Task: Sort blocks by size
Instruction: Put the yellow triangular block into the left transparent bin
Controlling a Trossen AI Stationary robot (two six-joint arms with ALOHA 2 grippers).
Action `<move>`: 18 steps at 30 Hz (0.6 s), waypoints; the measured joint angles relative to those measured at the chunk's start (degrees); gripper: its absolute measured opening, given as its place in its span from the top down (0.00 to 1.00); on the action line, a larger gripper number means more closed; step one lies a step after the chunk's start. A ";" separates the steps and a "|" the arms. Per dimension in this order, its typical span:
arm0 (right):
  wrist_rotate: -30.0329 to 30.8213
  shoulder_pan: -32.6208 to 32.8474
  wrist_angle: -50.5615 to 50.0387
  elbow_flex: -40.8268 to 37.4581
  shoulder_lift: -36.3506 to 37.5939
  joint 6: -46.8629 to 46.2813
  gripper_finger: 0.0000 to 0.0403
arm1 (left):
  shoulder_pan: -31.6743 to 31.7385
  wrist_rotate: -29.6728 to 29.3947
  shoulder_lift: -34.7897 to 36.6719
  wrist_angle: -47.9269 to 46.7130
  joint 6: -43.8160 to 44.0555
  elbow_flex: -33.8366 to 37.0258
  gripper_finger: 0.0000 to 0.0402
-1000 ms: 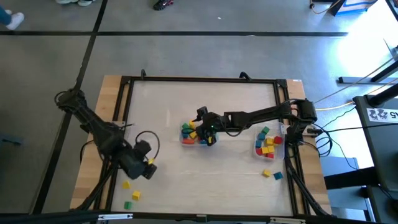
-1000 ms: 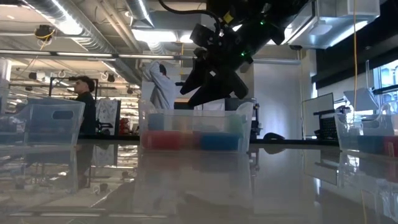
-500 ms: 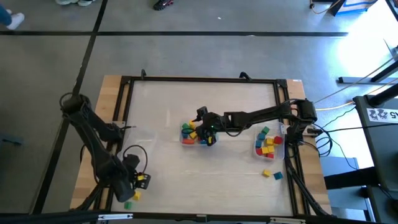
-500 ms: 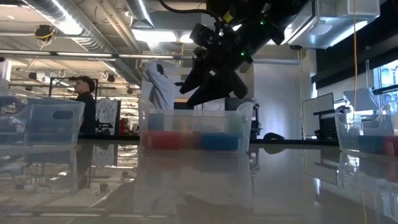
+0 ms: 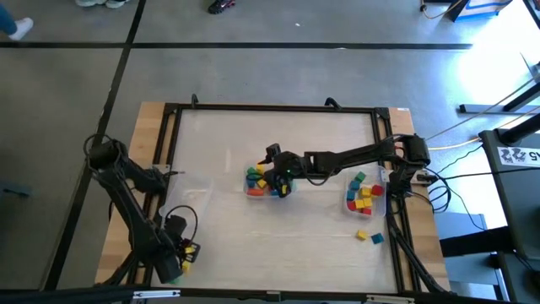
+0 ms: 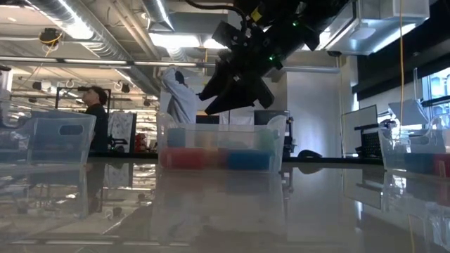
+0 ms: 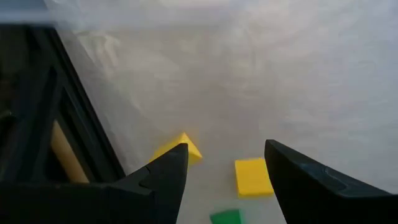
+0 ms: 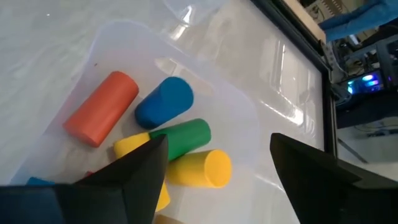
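Note:
My left gripper (image 5: 180,256) (image 7: 224,149) hangs open over the table's near left corner, pointing down. Below it lie loose blocks on the table: two yellow ones (image 7: 252,176) (image 7: 181,148) and a green one (image 7: 225,216); the fingers touch none. My right gripper (image 5: 278,182) (image 8: 219,140) stands open above the middle clear bin (image 5: 256,192), slanting down. That bin holds blocks, among them an orange cylinder (image 8: 102,107), a blue one (image 8: 165,102), a green one (image 8: 186,137) and a yellow one (image 8: 202,168). The low view shows the right gripper (image 6: 232,91) clear above the bin's rim (image 6: 221,128).
A second clear bin (image 5: 380,201) with coloured blocks stands at the table's right edge; two loose blocks (image 5: 361,235) (image 5: 376,239) lie just in front of it. The black frame rail (image 7: 68,124) runs close beside the left gripper. A person (image 6: 95,116) stands in the room behind.
My left gripper has gone down and toward the table's near left corner, rolling about its own axis, and now hangs over the loose blocks there. Its fingers have stayed open.

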State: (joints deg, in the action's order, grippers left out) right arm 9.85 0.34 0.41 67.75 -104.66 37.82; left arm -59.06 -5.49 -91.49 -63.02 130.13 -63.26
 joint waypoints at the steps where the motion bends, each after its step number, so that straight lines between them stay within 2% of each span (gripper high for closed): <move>1: 0.00 0.00 0.19 0.00 0.00 0.03 0.29 | -0.41 0.06 -0.31 0.59 0.23 0.00 0.48; 4: 0.00 0.00 -0.05 0.00 0.00 0.15 0.29 | -1.37 1.01 -0.75 0.56 1.95 0.00 0.48; 8: 0.00 0.00 -0.36 0.00 0.00 0.16 0.29 | -2.26 7.05 -0.99 -0.65 6.94 0.00 0.48; 10: 0.00 0.00 -0.32 0.00 0.00 0.15 0.29 | -2.91 6.92 -1.30 -0.62 8.93 0.00 0.48; 18: -0.13 0.00 -0.29 0.00 0.00 0.13 0.29 | -2.84 6.78 -5.21 -1.76 6.35 0.00 0.48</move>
State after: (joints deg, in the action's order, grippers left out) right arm 9.72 0.34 0.12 67.75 -104.66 37.95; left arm -61.90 1.29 -96.70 -64.77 136.49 -63.26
